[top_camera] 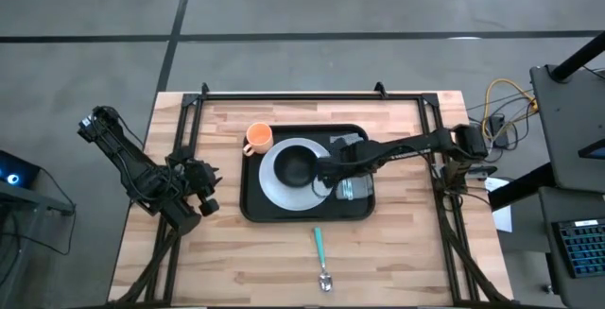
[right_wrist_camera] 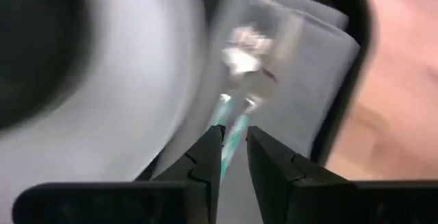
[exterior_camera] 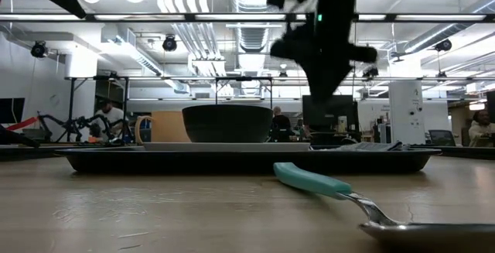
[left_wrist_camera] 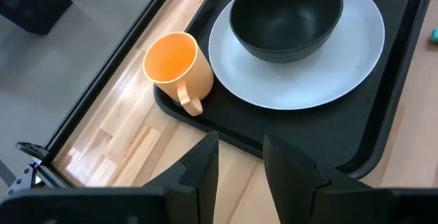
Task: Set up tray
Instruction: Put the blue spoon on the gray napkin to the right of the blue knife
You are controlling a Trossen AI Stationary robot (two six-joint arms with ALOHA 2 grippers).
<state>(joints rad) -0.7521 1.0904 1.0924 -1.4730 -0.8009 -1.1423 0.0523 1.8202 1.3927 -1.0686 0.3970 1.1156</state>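
Note:
The black tray (top_camera: 253, 211) lies mid-table. It holds a white plate (top_camera: 272, 182) with a black bowl (top_camera: 296, 165) on it, an orange cup (top_camera: 258, 138) at its far left corner, and a grey folded napkin (top_camera: 359, 193) at its right. My right gripper (top_camera: 326, 179) is over the tray between the plate and the napkin, slightly open and empty. My left gripper (top_camera: 206, 196) waits open and empty off the tray's left edge, and it also shows in the left wrist view (left_wrist_camera: 241, 142). My right gripper holds nothing between its two fingers (right_wrist_camera: 205, 155). Two teal-handled utensils lie below the fingers. Their metal ends point away from them, on the grey napkin (right_wrist_camera: 308, 66).
A teal-handled spoon (top_camera: 320, 252) lies on the bare wood in front of the tray, its bowl toward the near edge; it also shows in the low view (exterior_camera: 325, 183). A black frame (top_camera: 284, 94) runs along the table's far and side edges.

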